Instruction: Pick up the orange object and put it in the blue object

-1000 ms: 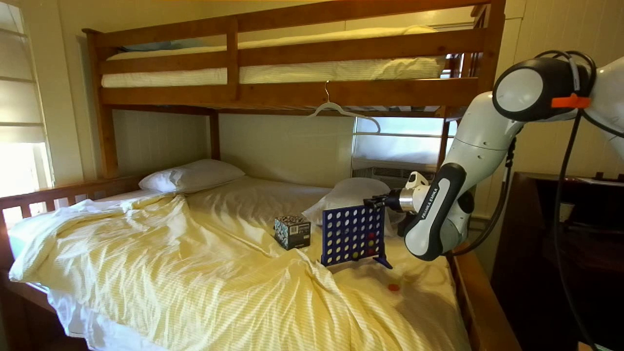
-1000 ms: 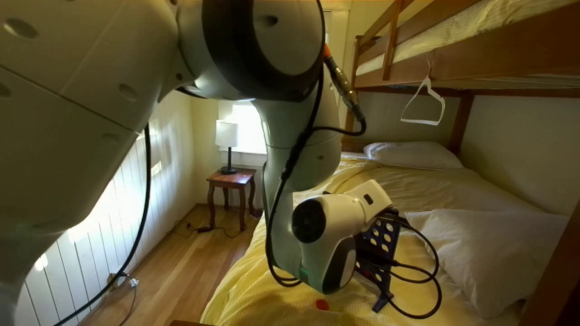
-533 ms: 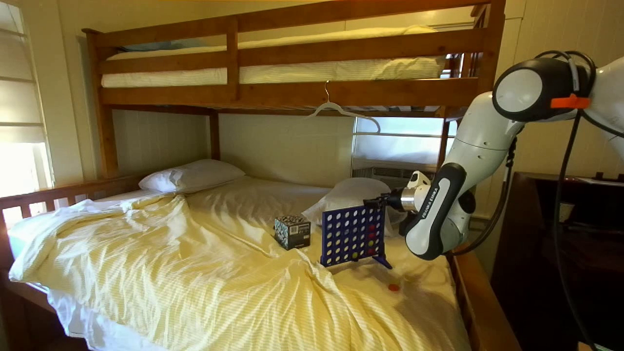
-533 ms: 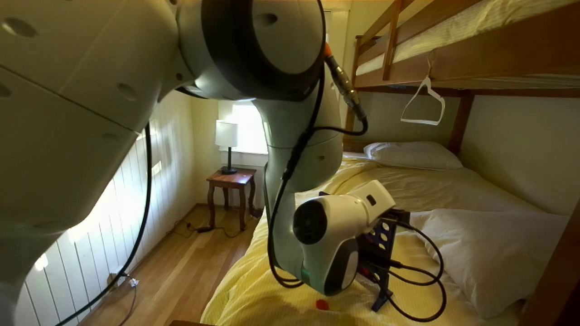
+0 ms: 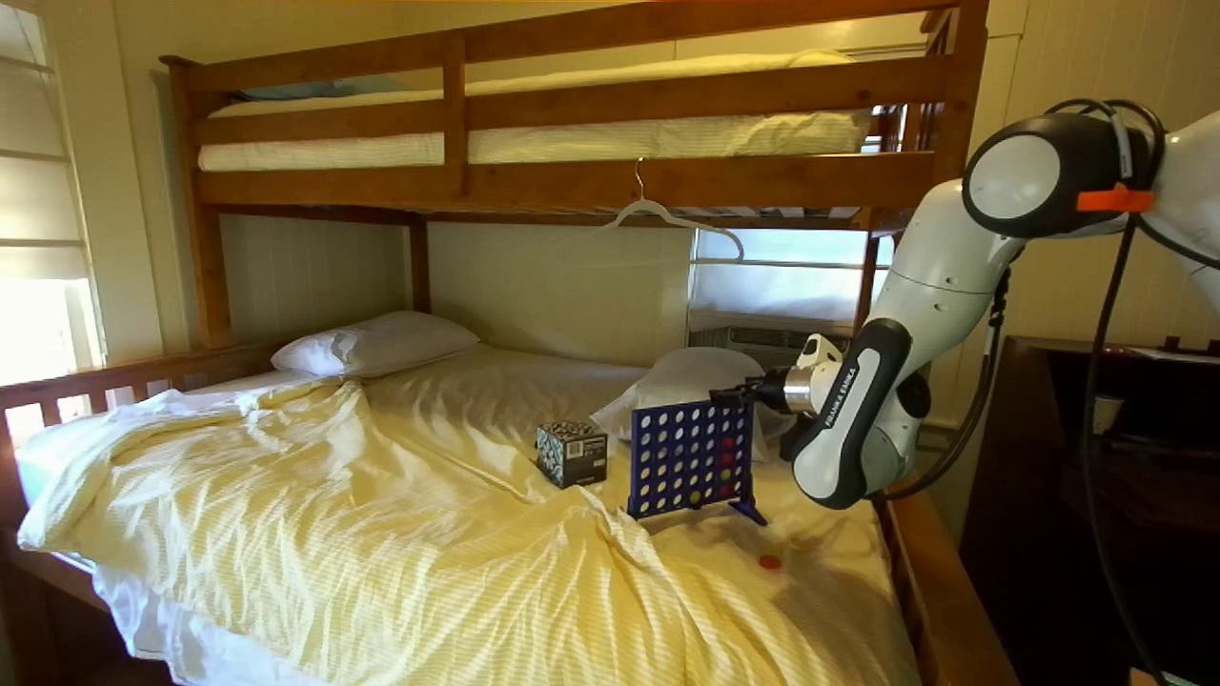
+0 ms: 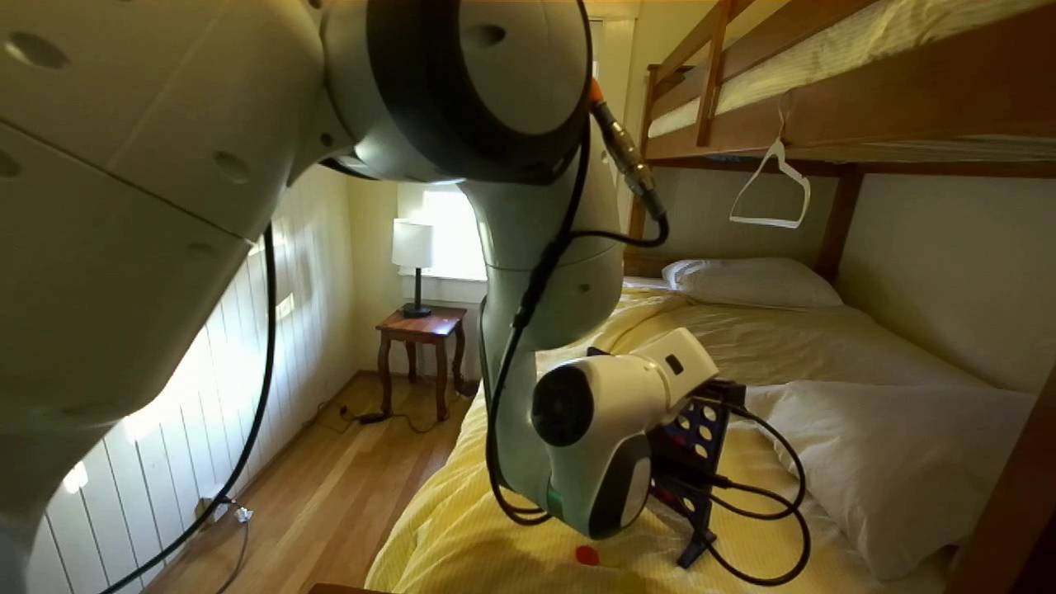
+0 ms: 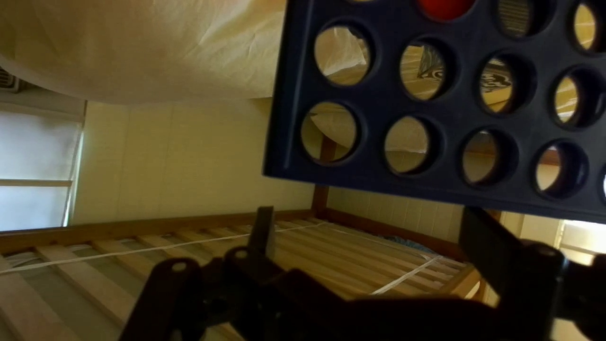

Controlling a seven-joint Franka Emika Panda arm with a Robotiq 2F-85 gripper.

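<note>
In an exterior view, the game grid (image 5: 687,463) is standing on the bedding (image 5: 381,534); the box (image 5: 572,454) is sitting to its left, a pillow (image 5: 701,367) is resting behind, the disc (image 5: 769,562) is lying in front, to the right. The pincer (image 5: 724,394) is hovering at the grid's upper right corner.

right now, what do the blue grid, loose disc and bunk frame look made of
Grid: probably plastic, satin; soft edge highlight, smooth moulded-looking holes. Disc: maybe plastic, evenly orange-red; too small to judge finish. Bunk frame: wood, apparently varnished; warm brown with knot-like spots.
</note>
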